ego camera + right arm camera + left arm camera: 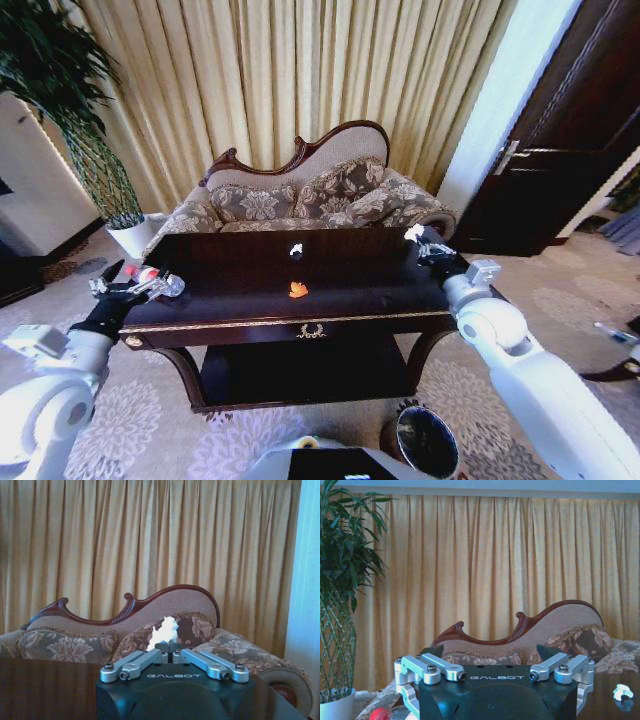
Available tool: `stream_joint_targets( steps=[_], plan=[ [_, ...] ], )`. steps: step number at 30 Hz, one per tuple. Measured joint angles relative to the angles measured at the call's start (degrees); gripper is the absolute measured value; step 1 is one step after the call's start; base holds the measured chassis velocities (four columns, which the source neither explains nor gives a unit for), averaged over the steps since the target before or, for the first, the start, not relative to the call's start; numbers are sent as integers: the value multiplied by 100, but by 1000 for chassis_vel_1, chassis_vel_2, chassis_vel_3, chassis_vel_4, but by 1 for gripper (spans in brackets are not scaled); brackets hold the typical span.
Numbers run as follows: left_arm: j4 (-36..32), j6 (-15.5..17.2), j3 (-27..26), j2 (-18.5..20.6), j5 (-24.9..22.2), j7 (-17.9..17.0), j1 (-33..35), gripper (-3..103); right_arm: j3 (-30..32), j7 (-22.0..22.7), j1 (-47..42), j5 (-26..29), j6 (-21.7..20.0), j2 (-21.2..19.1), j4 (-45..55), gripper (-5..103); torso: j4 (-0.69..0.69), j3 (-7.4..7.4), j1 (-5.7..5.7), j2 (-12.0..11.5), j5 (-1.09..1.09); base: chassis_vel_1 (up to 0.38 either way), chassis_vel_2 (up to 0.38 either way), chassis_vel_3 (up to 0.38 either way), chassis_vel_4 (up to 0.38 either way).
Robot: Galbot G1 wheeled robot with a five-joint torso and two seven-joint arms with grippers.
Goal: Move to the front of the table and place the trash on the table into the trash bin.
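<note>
The dark table (230, 290) stands right in front of me. An orange scrap (298, 290) lies near its middle and a white scrap (296, 249) (622, 692) farther back. A clear bottle (158, 281) with red on it (380, 714) lies at the table's left end. My left gripper (125, 285) (490, 651) hovers right beside it, open wide and holding nothing. At the far right corner, my right gripper (420, 243) (168, 646) is shut on another white scrap (413, 232) (164, 632), held above the tabletop. The trash bin (428, 440) stands on the carpet below my right arm.
A floral sofa (320, 195) stands close behind the table, with curtains behind it. A tall plant in a white pot (135, 235) is at the far left, and a dark door (560, 140) at the far right. Patterned carpet surrounds the table.
</note>
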Motion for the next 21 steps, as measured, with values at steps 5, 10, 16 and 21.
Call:
stream_joint_targets(
  steps=[5, 10, 16, 21],
  plan=[
    [0, 3, 15, -2, 1, -1, -29, 100, 1, 15, 19, -2, -12, 8, -22, 0, 0, 0, 0, -1, 0, 68, -60, -66, 58],
    [1, 7, 14, -8, 5, -2, -25, 100, -9, 13, 32, -6, -12, 31, -39, 0, -1, 0, 0, -1, 1, 98, -94, -98, 103],
    [2, 11, 18, -26, 15, -3, -19, 100, -15, 8, 33, -30, -12, 54, -60, 0, 0, 0, -1, 0, 0, 115, -105, -107, 109],
    [-2, 24, 29, -23, 17, -3, -32, 100, -4, -12, 30, -32, -2, 67, -67, 0, 0, 0, 0, 0, 0, 114, -112, -101, 107]
  ],
)
